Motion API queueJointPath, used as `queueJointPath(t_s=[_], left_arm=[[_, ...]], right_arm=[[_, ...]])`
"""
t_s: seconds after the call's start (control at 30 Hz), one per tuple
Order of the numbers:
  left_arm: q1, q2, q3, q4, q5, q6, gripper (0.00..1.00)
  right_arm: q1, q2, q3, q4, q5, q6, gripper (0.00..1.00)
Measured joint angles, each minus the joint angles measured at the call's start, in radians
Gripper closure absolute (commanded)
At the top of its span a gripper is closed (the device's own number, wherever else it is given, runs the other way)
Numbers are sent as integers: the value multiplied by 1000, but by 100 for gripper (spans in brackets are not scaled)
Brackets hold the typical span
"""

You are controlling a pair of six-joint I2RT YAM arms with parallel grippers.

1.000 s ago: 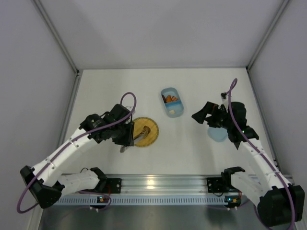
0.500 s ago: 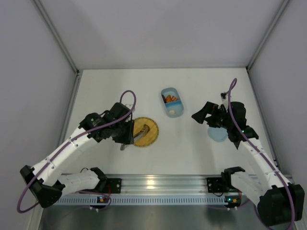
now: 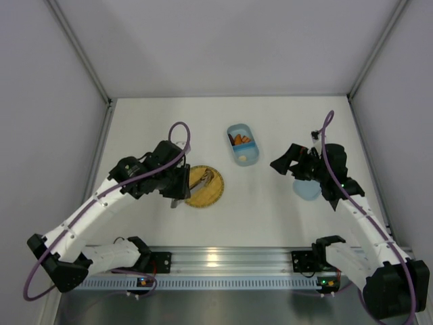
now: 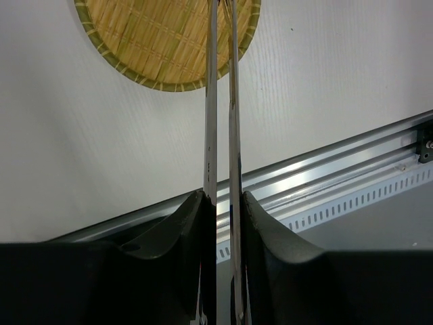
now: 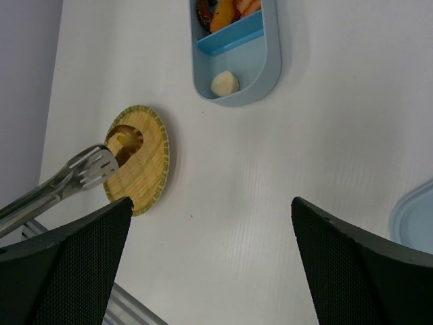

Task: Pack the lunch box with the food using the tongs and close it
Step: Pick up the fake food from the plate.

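Jaws on the left gripper (image 4: 223,200) pinch the tongs (image 4: 210,122), whose tips hold a brown piece (image 5: 124,140) above the woven plate (image 5: 145,186). Right gripper (image 5: 211,233) jaws gape wide, holding nothing. Farther right, the open lunch box (image 5: 270,64) holds 1 white piece (image 5: 224,83) plus orange bits (image 5: 223,17). Its lid (image 5: 414,218) lies on the desk (image 5: 270,203), near right.

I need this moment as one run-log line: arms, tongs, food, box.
left fingers: shut on tongs | tongs: tips holding brown piece over plate | right fingers: open, empty | lunch box: open, partly filled | lid: off
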Motion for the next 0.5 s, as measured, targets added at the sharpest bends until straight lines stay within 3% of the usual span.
queueJointPath(t_s=[0.5], left_arm=[[0, 158, 150, 99, -6, 2, 78]], right_arm=[[0, 16, 0, -1, 0, -3, 0]])
